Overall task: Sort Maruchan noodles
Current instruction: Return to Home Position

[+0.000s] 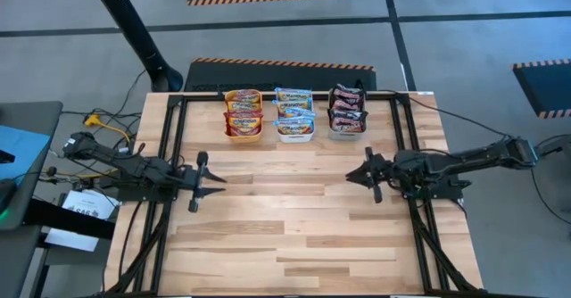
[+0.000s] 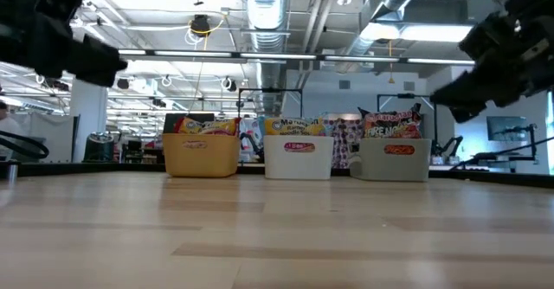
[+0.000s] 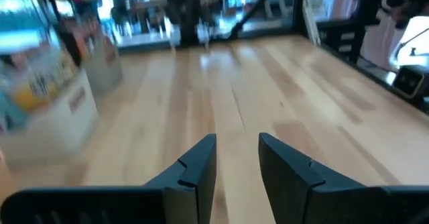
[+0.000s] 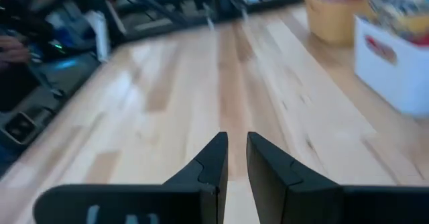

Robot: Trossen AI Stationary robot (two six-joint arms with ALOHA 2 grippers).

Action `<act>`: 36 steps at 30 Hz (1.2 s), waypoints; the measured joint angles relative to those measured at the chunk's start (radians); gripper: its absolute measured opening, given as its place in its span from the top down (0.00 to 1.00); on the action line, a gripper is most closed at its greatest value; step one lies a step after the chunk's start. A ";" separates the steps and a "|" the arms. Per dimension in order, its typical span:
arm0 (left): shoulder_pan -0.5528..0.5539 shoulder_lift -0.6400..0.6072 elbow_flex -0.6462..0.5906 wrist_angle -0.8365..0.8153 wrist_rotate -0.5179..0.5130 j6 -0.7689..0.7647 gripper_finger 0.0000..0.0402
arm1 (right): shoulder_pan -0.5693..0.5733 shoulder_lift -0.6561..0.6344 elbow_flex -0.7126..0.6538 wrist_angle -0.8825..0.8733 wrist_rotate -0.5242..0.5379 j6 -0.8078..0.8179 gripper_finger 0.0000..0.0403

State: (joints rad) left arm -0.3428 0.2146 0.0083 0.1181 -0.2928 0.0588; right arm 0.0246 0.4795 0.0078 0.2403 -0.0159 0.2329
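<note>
The Maruchan noodles lie sorted in three bins along the table's far edge. Orange-yellow packets [image 1: 243,102] fill the orange bin [image 1: 244,134], light blue ones [image 1: 293,100] the white bin [image 1: 294,136], and dark maroon ones [image 1: 347,100] the grey bin [image 1: 347,134]. In the low view the bins [image 2: 299,157] stand side by side with the packets sticking up out of them. My left gripper [image 1: 219,180] hovers at the table's left side and my right gripper [image 1: 351,176] at its right side, pointing at each other. Both are narrowly open [image 3: 238,150] [image 4: 236,147] with nothing between the fingers.
A black frame [image 1: 174,146] runs along the table's left, right and far sides. Bare wood [image 1: 285,235] stretches between the grippers and toward the near edge. Cables and boxes [image 1: 80,155] lie off the table's left side.
</note>
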 joint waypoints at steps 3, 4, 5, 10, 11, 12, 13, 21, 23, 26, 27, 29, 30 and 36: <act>0.000 0.003 0.003 -0.064 0.018 -0.079 0.75 | -0.030 -0.068 0.000 -0.139 0.000 0.035 0.80; 0.000 0.003 0.005 -0.073 0.036 -0.089 0.75 | -0.036 -0.087 -0.001 -0.176 0.000 0.048 0.80; 0.000 0.002 0.007 -0.080 0.054 -0.097 0.75 | -0.041 -0.105 -0.001 -0.209 0.000 0.056 0.80; 0.000 -0.001 0.008 -0.087 0.062 -0.107 0.75 | -0.046 -0.166 0.002 -0.224 0.004 0.026 0.80; 0.000 -0.002 0.009 -0.087 0.061 -0.109 0.75 | -0.046 -0.175 0.003 -0.229 0.007 0.024 0.80; 0.000 -0.001 0.009 -0.088 0.062 -0.116 0.75 | -0.048 -0.179 0.003 -0.236 0.015 0.023 0.80; 0.000 -0.001 0.009 -0.089 0.062 -0.123 0.75 | -0.051 -0.179 0.003 -0.237 0.020 0.021 0.80; 0.000 0.002 0.011 -0.093 0.067 0.034 0.75 | -0.060 -0.178 0.004 -0.242 0.019 -0.155 0.80; 0.000 0.002 0.011 -0.093 0.067 0.055 0.75 | -0.060 -0.178 0.004 -0.243 0.019 -0.160 0.80; 0.000 0.002 0.011 -0.094 0.067 0.053 0.75 | -0.060 -0.178 0.004 -0.244 0.019 -0.162 0.80; 0.000 0.002 0.011 -0.094 0.067 0.047 0.75 | -0.060 -0.178 0.004 -0.244 0.019 -0.162 0.80; 0.000 0.002 0.012 -0.095 0.067 0.031 0.75 | -0.060 -0.178 0.004 -0.244 0.019 -0.162 0.80; 0.000 0.002 0.012 -0.095 0.067 0.025 0.75 | -0.060 -0.178 0.004 -0.244 0.019 -0.162 0.80; 0.000 0.000 0.012 -0.095 0.066 0.032 0.75 | -0.057 -0.181 0.004 -0.244 0.019 -0.162 0.80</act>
State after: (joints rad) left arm -0.3424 0.2150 0.0204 0.0227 -0.2268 0.0905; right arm -0.0322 0.2989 0.0120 -0.0040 0.0029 0.0704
